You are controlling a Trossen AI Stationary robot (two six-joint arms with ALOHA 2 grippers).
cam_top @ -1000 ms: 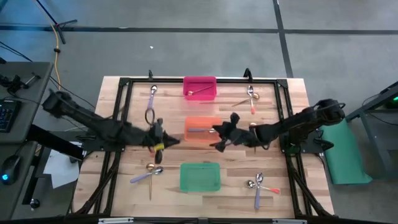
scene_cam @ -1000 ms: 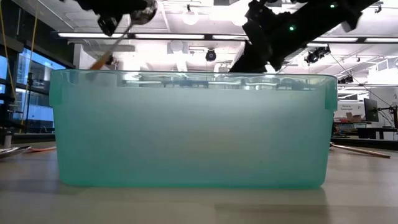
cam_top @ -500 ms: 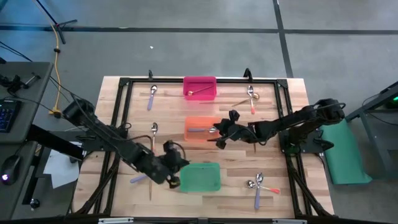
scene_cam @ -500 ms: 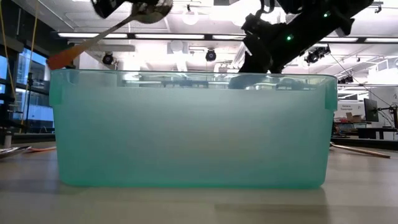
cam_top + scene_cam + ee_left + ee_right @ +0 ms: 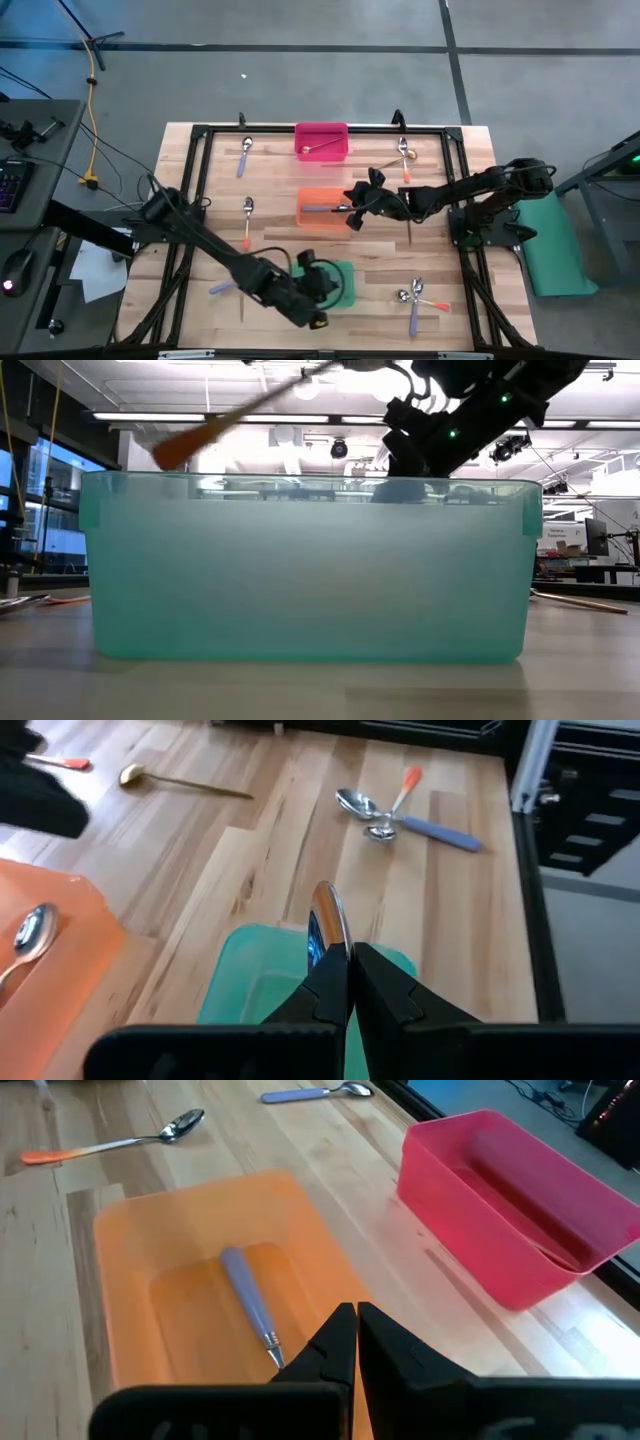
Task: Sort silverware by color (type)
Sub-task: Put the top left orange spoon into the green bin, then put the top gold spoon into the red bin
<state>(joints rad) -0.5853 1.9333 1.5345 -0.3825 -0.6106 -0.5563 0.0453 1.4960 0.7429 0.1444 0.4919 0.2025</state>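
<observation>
Wooden tabletop (image 5: 470, 160) lies under both my hands. My left hand (image 5: 338, 982), clenched on an orange-handled spoon (image 5: 326, 925), has swung over the green bin (image 5: 340, 285) from beside it; the spoon's bowl points ahead, handle trailing. My right hand (image 5: 352, 1342), fingers pressed together, hangs over the orange bin (image 5: 150, 1230), which holds a purple-handled spoon (image 5: 250, 1305). Beyond it sits the pink bin (image 5: 520, 1220).

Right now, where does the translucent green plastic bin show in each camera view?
High view: green bin low in the middle, under the left gripper, which grips an orange-handled spoon.
Low view: fills the picture.
Left wrist view: bottom middle, behind that gripper.
Right wrist view: not in it.
Shared landmark: orange plastic bin, beside it in high and left wrist views.
</observation>
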